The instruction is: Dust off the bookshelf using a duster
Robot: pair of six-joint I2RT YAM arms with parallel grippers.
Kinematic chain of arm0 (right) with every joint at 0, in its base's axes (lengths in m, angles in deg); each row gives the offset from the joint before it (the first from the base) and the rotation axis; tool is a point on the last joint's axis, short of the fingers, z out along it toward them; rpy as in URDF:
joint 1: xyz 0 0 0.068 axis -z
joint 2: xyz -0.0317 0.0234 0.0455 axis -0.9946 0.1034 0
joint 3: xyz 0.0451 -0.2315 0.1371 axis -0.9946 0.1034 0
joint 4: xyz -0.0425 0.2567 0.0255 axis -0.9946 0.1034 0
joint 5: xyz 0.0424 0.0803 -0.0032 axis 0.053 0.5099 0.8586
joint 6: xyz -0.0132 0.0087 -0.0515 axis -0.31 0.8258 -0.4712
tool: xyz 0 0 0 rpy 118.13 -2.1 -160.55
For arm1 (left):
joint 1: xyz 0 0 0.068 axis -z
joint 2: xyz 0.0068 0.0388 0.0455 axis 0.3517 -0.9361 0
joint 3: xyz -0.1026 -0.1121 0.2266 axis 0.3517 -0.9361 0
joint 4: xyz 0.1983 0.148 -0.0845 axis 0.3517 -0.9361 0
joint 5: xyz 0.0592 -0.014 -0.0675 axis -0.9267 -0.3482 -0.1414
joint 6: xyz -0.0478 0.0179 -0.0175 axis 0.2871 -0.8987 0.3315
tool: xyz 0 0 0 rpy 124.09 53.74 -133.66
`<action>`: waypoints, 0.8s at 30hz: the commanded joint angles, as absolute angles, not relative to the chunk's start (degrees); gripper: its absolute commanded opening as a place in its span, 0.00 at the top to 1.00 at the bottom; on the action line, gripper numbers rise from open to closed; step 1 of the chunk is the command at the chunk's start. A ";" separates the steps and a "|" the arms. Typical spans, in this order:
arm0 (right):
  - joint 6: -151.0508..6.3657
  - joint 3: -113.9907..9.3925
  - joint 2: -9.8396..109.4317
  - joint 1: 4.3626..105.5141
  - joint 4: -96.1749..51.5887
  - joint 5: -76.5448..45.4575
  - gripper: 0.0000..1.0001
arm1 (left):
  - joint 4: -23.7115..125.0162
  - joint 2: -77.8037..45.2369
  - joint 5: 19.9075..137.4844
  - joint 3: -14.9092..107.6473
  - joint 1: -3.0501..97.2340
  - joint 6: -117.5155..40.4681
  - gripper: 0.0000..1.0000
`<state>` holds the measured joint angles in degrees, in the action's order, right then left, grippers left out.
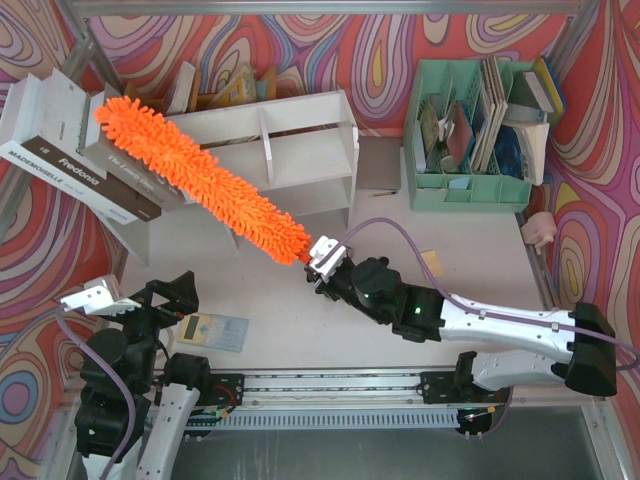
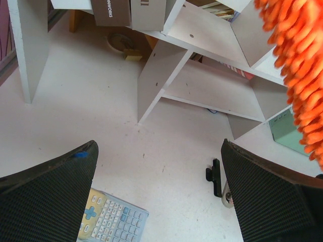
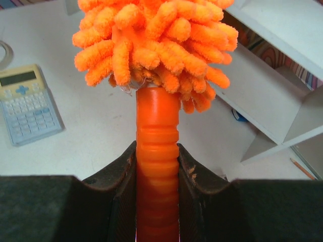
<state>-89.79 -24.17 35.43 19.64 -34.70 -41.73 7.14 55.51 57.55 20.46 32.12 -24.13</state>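
Beside the bookshelf (image 1: 310, 150), right fingers (image 3: 117, 177) pinch the duster (image 1: 200, 172); left fingers (image 2: 50, 196) gape wide, empty.

Widely parted left tool (image 2: 159, 148) above white table (image 2: 91, 101), calculator (image 2: 118, 222) below, bookshelf (image 2: 202, 85) ahead, orange duster (image 2: 298, 65) right

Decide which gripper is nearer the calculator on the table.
Left. The left gripper hangs open just beside the calculator, at its left edge; the right gripper is farther off to its right, clamped on the handle of the duster.
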 commanded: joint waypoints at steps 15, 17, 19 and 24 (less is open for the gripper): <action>-84.45 -28.30 40.17 20.52 -40.87 -43.92 1.00 | 9.00 56.08 58.12 19.73 31.75 -23.74 0.02; -84.53 -28.62 39.04 20.51 -41.07 -42.64 1.00 | 9.04 56.13 58.12 19.73 31.75 -23.74 0.01; -84.01 -28.80 38.17 20.51 -41.32 -41.95 1.00 | 9.04 56.21 58.06 19.73 31.78 -23.74 0.02; -81.47 -28.67 37.28 20.51 -41.17 -40.35 1.00 | 9.01 56.31 57.96 19.73 31.75 -23.74 0.02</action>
<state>-84.28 -27.56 39.43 20.54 -36.76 -41.42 7.14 55.53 57.55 20.44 32.12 -24.13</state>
